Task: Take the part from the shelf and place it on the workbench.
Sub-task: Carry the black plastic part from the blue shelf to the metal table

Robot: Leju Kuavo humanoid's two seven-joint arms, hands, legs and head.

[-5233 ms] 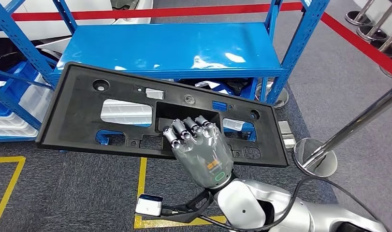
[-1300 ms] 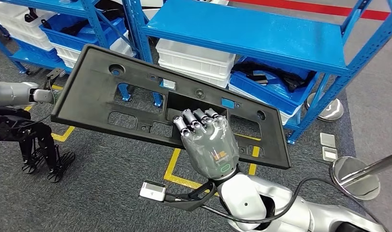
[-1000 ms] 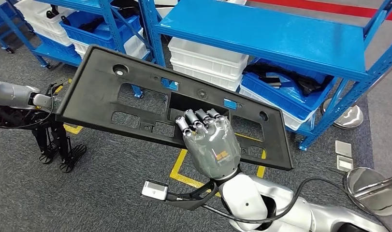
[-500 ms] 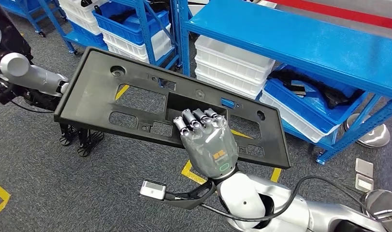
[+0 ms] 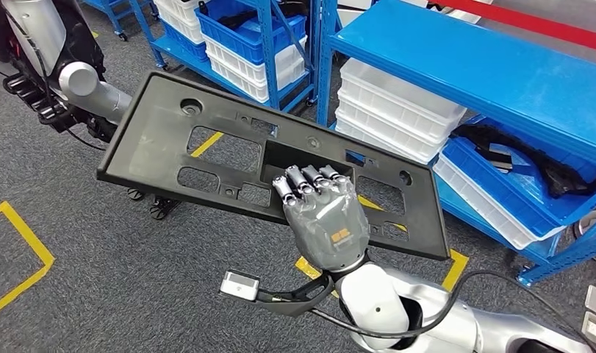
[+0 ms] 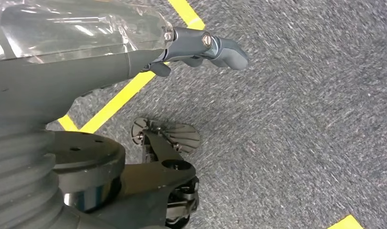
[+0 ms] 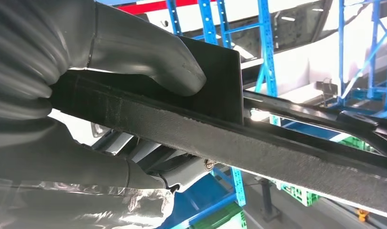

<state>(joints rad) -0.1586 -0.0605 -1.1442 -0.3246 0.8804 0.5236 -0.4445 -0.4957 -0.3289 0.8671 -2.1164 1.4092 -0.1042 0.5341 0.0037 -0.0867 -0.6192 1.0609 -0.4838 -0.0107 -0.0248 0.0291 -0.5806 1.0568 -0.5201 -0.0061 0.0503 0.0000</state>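
Note:
A large flat black panel (image 5: 170, 132) with several cut-outs hangs in the air over the grey carpet, tilted slightly. My right hand (image 5: 324, 220) grips its near edge, fingers hooked into the middle cut-out. In the right wrist view the thumb (image 7: 148, 52) presses on the panel's edge (image 7: 277, 148). Another robot's arm (image 5: 89, 84) reaches in to the panel's left end, where its hand is hidden under the panel. The left wrist view has my left hand (image 6: 134, 52) over carpet with its fingers (image 6: 210, 45) stretched out; I cannot tell whether it touches the panel.
A blue steel shelf (image 5: 486, 73) stands at the back right, with white bins (image 5: 397, 110) and blue bins (image 5: 515, 184) on its lower level. More blue racking with bins (image 5: 243, 37) stands behind. Yellow tape (image 5: 23, 250) marks the carpet at left.
The camera has swung left, so the shelf slid to the right of the picture. The panel stays in my right hand, and more of another robot's arm now shows at the panel's left end.

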